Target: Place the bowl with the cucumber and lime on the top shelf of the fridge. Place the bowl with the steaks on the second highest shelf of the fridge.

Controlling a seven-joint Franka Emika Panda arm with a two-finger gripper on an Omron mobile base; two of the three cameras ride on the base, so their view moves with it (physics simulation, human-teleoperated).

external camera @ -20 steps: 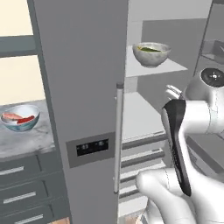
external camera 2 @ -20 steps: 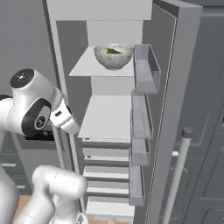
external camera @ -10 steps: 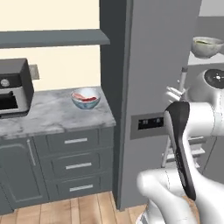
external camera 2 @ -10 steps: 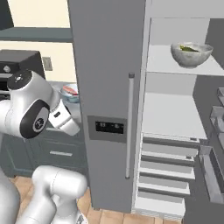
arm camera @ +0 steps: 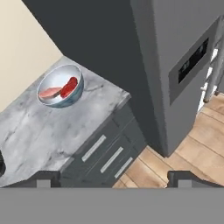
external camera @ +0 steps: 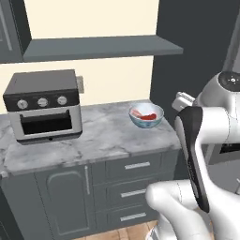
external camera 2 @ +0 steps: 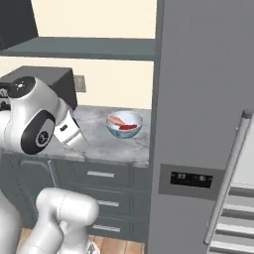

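The counter in front of me looks like polished grey-white marble, veined and slightly glossy. My bowl with the steaks has a smooth, shiny glazed look, pale blue. The toaster oven reads as brushed metal with a dark matt top. The cabinets are matt grey paint with satin metal handles, the fridge is smooth matt grey, and the floor is wood planks.

Left and right base views: behind the arm, facing the marble bench from either side. Hand view: above, looking down, nearer. Shared by all: steak bowl, drawers.
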